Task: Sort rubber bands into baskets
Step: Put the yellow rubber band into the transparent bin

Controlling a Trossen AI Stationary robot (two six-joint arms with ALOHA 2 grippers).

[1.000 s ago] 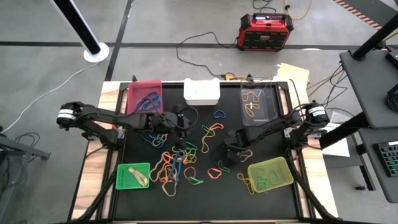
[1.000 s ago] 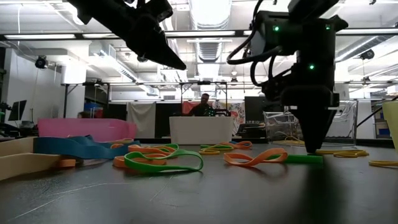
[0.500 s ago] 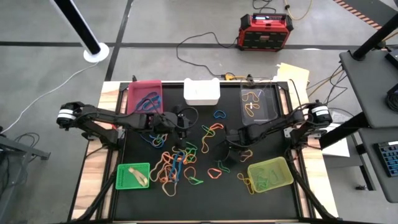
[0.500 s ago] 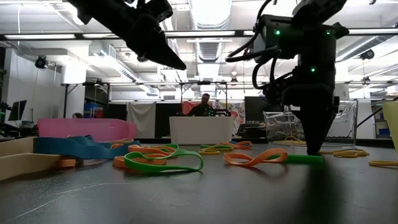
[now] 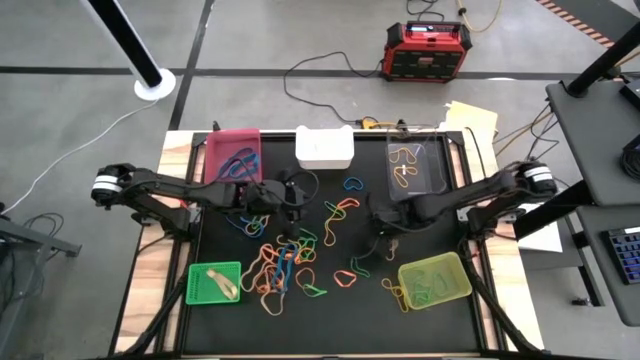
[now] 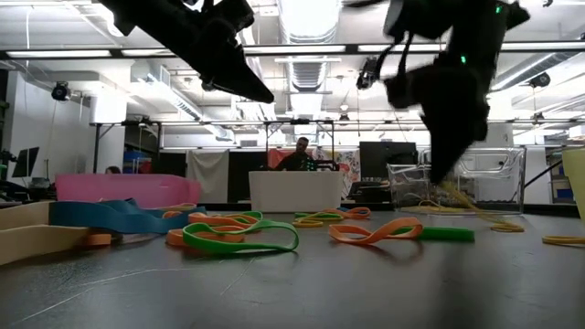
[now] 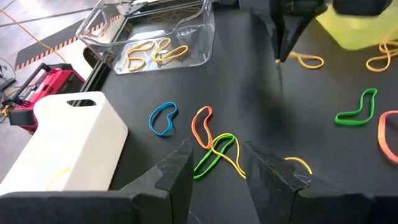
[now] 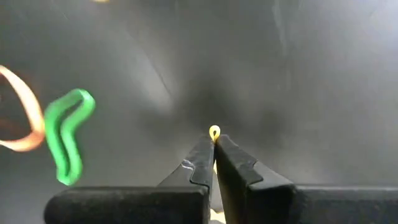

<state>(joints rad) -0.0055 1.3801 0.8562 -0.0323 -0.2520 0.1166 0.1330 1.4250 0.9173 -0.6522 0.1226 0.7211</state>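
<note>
— Risen since the earlier frame? 
— Yes: right tool [image 8: 213,138] lifts, fingers clamped on a yellow rubber band [image 8: 214,131] above the bench [image 5: 330,300]. Left tool [image 7: 214,163] hovers, fingers apart, mid-bench.

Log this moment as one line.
right tool: shut on yellow band, lifted off mat | left tool: open, hovering mid-table | yellow-green basket: holds bands

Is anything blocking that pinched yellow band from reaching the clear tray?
Nothing visible. The right gripper holds the thin yellow rubber band, and only bare black mat lies between it and the clear plastic basket.
</note>
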